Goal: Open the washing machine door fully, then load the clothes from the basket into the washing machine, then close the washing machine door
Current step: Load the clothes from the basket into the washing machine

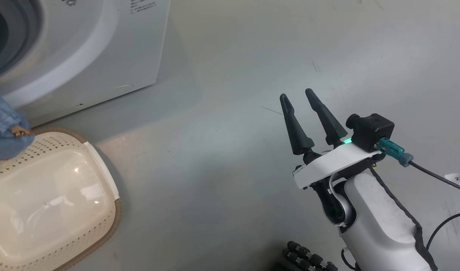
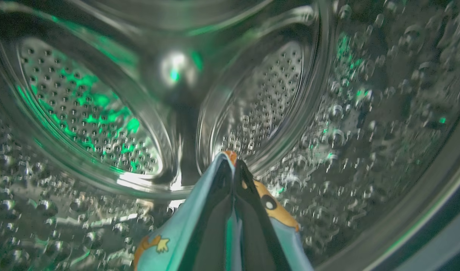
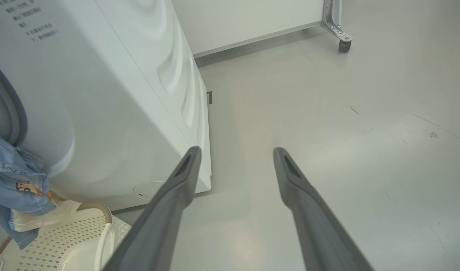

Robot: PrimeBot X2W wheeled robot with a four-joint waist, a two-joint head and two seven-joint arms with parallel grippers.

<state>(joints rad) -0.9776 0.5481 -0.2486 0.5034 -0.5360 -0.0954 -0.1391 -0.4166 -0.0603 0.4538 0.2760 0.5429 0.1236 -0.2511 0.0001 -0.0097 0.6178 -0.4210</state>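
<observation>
My left gripper (image 2: 233,162) is inside the washing machine's perforated steel drum (image 2: 83,105), shut on the clothes (image 2: 278,214), light blue fabric with orange cartoon prints. More of the clothes (image 3: 15,180) hang from the machine's opening down over the basket (image 3: 64,241), with cream-white fabric beneath. The head view has the white washing machine (image 1: 101,49) at top left, blue clothes (image 1: 3,128) at the left edge, and the cream basket (image 1: 101,165) on the floor below. My right gripper (image 1: 296,93) (image 3: 237,149) hovers open over bare floor, right of the machine. The washing machine door is out of view.
Grey floor stretches to the right of the machine. A white panel on a caster wheel (image 3: 343,45) stands behind it. A black cable with a white tag (image 1: 459,180) trails from my right wrist. A black ridged part (image 1: 309,259) sits at the bottom edge.
</observation>
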